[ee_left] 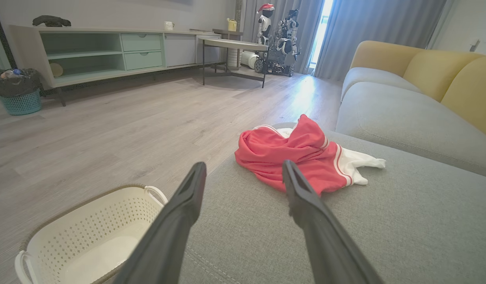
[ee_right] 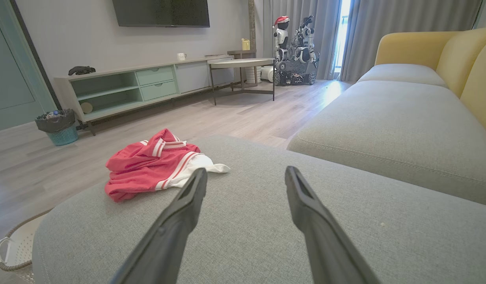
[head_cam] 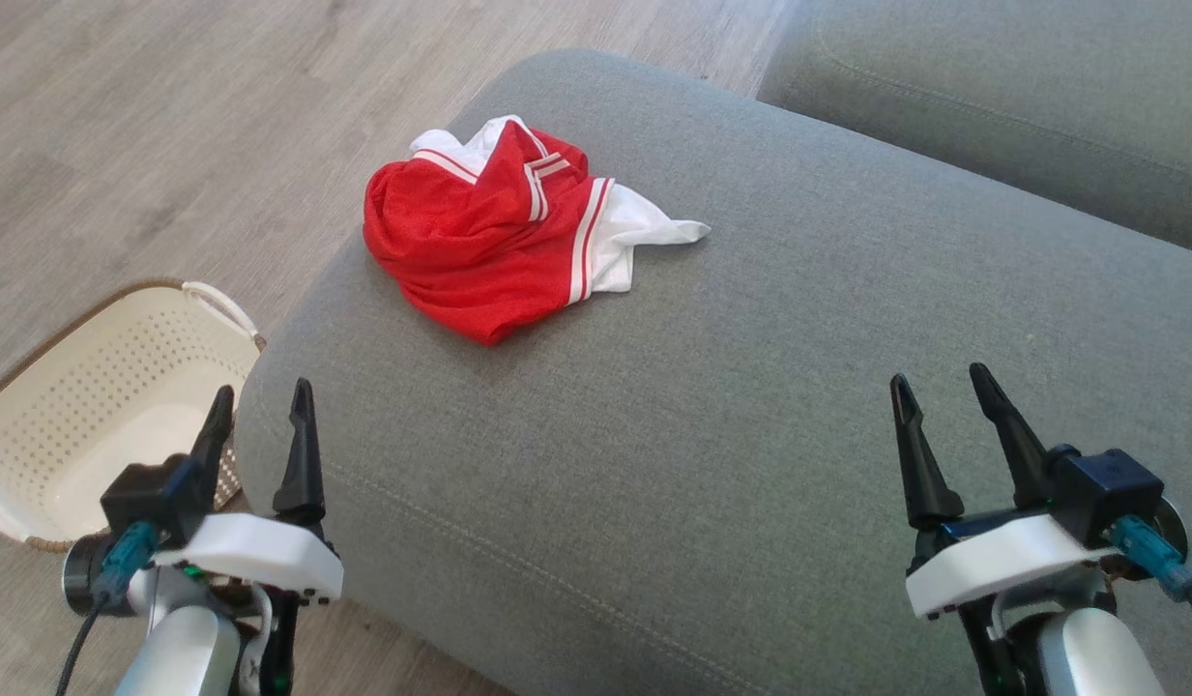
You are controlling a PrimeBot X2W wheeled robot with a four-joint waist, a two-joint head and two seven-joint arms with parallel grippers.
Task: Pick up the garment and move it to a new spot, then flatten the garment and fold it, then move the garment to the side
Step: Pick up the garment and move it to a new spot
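the red and white garment [head_cam: 479, 237] lies in a crumpled heap on the grey sofa seat [head_cam: 750, 406], up near the far left corner of the seat and close to its left edge. one white bit sticks out toward the middle of the seat. the left gripper [head_cam: 263, 389] hangs by the near left corner of the seat, with its two dark fingers apart and nothing between them. the right gripper [head_cam: 939, 377] hangs over the near edge of the seat toward the right side, and its fingers are apart too, holding nothing. both point up the seat and are well apart from the garment; the left one is nearer. a white basket [head_cam: 102, 387] with little holes sits on the wood floor [head_cam: 122, 145] just beside the seat's near left corner. i think this is the very first step: picking up the garment, and the pick has not begun yet. next, i think a gripper has to reach up the seat to the heap, come down on a thick fold with its fingers wide, and pinch the cloth tight. the left gripper looks best placed for this. the cloth is soft and floppy, so it will sag and may slip if only a thin bit is caught. the middle of the seat looks like a good new spot to lay it flat.
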